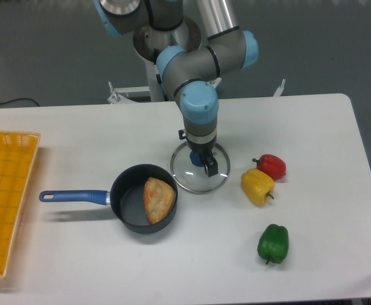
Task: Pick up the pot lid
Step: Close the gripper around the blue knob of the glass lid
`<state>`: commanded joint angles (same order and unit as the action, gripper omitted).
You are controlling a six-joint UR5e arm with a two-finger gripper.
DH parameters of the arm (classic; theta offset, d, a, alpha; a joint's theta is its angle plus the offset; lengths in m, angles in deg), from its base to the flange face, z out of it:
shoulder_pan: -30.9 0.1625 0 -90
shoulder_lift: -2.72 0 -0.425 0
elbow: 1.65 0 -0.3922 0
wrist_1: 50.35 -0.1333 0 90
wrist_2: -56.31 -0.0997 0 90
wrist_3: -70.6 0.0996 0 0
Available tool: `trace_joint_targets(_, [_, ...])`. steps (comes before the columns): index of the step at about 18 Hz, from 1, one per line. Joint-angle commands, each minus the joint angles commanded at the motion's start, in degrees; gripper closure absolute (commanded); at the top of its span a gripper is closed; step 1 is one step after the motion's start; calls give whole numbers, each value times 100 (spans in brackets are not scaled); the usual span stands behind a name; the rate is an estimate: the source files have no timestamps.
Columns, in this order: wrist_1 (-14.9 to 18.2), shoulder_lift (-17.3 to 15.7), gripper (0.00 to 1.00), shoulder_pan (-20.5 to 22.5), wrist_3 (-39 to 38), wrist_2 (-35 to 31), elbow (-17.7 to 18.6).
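Note:
My gripper (pixel 197 152) is over the pot lid, its two fingers spread on a diagonal, one toward the upper left of the knob and the other toward its lower right. The round, clear pot lid (pixel 200 182) lies on the table just right of the black pan. Its blue knob (pixel 196 159) shows between the fingers, partly covered by the gripper. Whether the fingertips touch the lid cannot be told from this view.
The black pan (pixel 127 202) has a blue handle pointing left and holds a brown, bread-like piece (pixel 158 199). Right of the lid lie a yellow pepper (pixel 257 186) and a red pepper (pixel 272 166); a green pepper (pixel 274 243) is nearer. A yellow crate (pixel 21 203) stands at left.

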<state>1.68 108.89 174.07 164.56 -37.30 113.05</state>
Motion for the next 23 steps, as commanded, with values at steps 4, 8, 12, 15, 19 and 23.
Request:
trace_joint_targets(4, [0,9,3,9,53,0,0])
trace_joint_targets(8, [-9,9,4,9,79,9,18])
trace_joint_targets(12, [-9,9,7,17,105,35,18])
trace_joint_targets(15, [-18,9,7,26,272,35,35])
trace_joint_targets(19, [-18,9,11,44,290,35,53])
trace_joint_targets(23, [-18,9,18,53,290,88,53])
